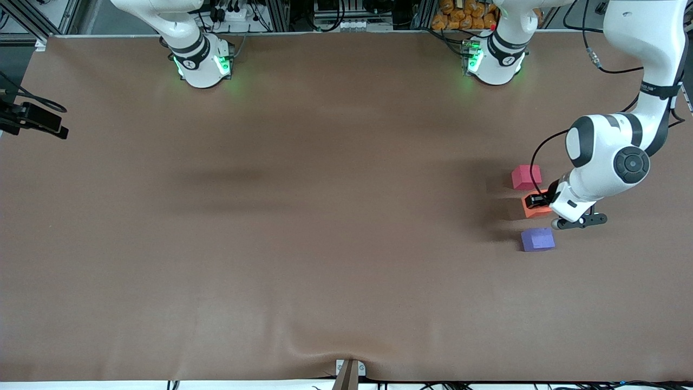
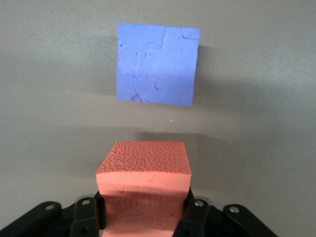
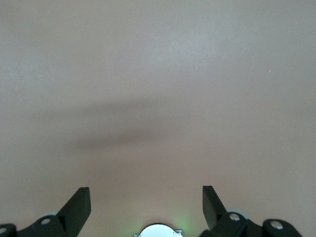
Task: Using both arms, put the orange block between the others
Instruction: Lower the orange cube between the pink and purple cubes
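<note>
The orange block (image 1: 533,210) (image 2: 143,182) is between the pinkish-red cube (image 1: 526,176) and the blue-purple cube (image 1: 537,239) (image 2: 158,64), near the left arm's end of the table. My left gripper (image 1: 537,201) (image 2: 144,217) is shut on the orange block, its fingers pinching the block's sides. The block is low, at or just above the table; I cannot tell if it touches. My right gripper (image 3: 146,205) is open over bare table with nothing between its fingers; in the front view it shows at the far left edge.
The brown table mat (image 1: 303,216) is bare across its middle and toward the right arm's end. My black right gripper (image 1: 32,122) sticks in at that end. The left arm's wrist (image 1: 612,154) hangs over the table beside the cubes.
</note>
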Motion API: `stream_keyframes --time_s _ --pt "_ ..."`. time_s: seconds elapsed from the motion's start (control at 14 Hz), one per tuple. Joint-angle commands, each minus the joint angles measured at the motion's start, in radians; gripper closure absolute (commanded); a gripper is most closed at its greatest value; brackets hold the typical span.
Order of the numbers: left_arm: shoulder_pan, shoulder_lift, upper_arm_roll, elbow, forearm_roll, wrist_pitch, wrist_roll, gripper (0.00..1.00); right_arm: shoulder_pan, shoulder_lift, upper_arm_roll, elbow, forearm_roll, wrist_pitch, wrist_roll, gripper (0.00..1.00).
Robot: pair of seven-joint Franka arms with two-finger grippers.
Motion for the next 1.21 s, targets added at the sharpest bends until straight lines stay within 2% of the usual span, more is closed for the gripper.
stream_keyframes --time_s 0.0,0.28,1.14 --pt "0.009 0.005 -0.006 -0.029 0.024 0.045 0.006 0.64 -0.03 -0.018 0.009 0.002 0.01 -0.024 0.014 0.0" --pt "0.009 0.015 -0.006 -0.029 0.026 0.047 0.02 0.64 -0.064 -0.037 0.009 0.002 0.027 -0.04 0.005 0.0" --pt "0.026 0.067 -0.007 -0.024 0.024 0.105 0.071 0.64 -0.053 -0.035 0.017 0.002 0.027 0.028 -0.007 0.0"
